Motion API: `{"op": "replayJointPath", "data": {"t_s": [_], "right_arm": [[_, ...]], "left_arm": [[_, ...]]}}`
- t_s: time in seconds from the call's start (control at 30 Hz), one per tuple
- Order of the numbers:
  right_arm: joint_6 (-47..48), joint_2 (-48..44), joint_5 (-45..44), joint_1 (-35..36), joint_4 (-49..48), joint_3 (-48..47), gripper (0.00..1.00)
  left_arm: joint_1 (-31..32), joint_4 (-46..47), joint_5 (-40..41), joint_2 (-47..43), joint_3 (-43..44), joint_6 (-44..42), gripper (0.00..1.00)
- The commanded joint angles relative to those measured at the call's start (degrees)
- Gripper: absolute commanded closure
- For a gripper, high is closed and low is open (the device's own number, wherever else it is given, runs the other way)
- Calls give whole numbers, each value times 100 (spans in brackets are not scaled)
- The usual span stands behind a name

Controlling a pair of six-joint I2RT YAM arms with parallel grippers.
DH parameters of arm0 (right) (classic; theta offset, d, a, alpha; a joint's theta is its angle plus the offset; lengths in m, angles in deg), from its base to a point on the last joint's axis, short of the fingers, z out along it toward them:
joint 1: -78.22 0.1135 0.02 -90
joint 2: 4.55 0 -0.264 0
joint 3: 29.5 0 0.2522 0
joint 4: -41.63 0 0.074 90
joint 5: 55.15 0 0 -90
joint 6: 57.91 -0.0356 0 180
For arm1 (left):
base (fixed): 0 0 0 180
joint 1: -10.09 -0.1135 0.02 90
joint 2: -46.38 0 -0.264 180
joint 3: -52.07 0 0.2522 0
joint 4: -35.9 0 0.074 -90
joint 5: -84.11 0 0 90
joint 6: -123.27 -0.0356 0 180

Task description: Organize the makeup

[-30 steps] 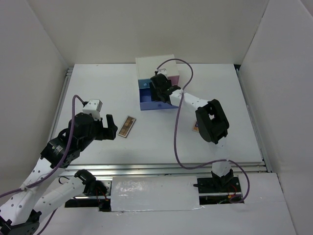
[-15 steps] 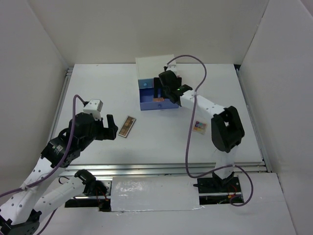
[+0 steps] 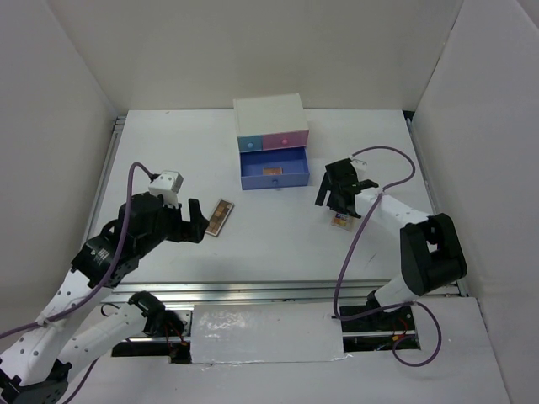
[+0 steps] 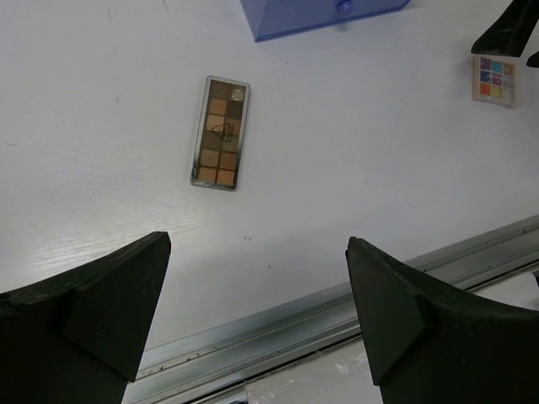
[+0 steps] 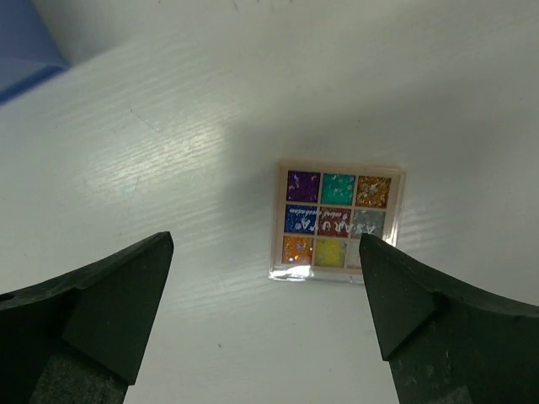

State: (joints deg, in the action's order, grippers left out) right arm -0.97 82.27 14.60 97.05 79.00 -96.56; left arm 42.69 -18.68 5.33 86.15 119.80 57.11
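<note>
Makeup lies in two places on the white worktop (image 3: pixel 379 143). A long brown palette (image 3: pixel 221 217) sits just ahead of the left hand (image 3: pixel 195 220), and a square multicolour palette (image 5: pixel 338 223) lies directly under the right hand (image 5: pixel 265 244). Both hands gape wide, holding nothing. Behind them stands the white drawer box (image 3: pixel 270 114), its blue drawer (image 3: pixel 274 179) pulled out with one small item (image 3: pixel 271 171) inside.

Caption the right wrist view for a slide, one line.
Open right gripper above a nine-pan multicolour glitter palette lying flat on the white table.

Brown eyeshadow palette (image 4: pixel 221 132) flat on table (image 4: pixel 354 168), beyond spread tool (image 4: pixel 253 324).
</note>
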Motion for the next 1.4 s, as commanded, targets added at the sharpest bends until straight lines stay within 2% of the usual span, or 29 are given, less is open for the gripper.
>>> {"op": "replayJointPath", "data": {"t_s": [0.0,0.2,0.43,0.6,0.73,0.87,0.9,0.93,1.0,1.37], "right_arm": [[-201,-263,143,24,-102,65,0],[-271,343,-40,-11,310,-154,0],[-402,160,-14,-195,319,91,0],[-394,-96,346,-423,249,276,0],[-359,-17,697,-749,231,302,0],[-236,176,917,-776,222,215,1],[-227,316,944,-793,275,128,2],[-193,378,1005,-776,292,92,10],[-157,484,1032,-784,328,13,13],[317,792,1032,-916,987,-383,5]], "left_arm": [[1,311,-331,22,-27,-195,1],[-8,346,-349,-153,-63,-186,1],[-8,355,-384,-189,-71,-195,1],[-8,364,-428,-154,-80,-195,1],[-8,364,-446,-92,-80,-213,1],[1,355,-428,-92,-71,-204,1],[1,364,-419,-101,-80,-204,1],[-8,355,-419,-101,-80,-204,1],[1,347,-402,-118,-80,-195,1],[1,355,-411,-110,-71,-204,1]]}}
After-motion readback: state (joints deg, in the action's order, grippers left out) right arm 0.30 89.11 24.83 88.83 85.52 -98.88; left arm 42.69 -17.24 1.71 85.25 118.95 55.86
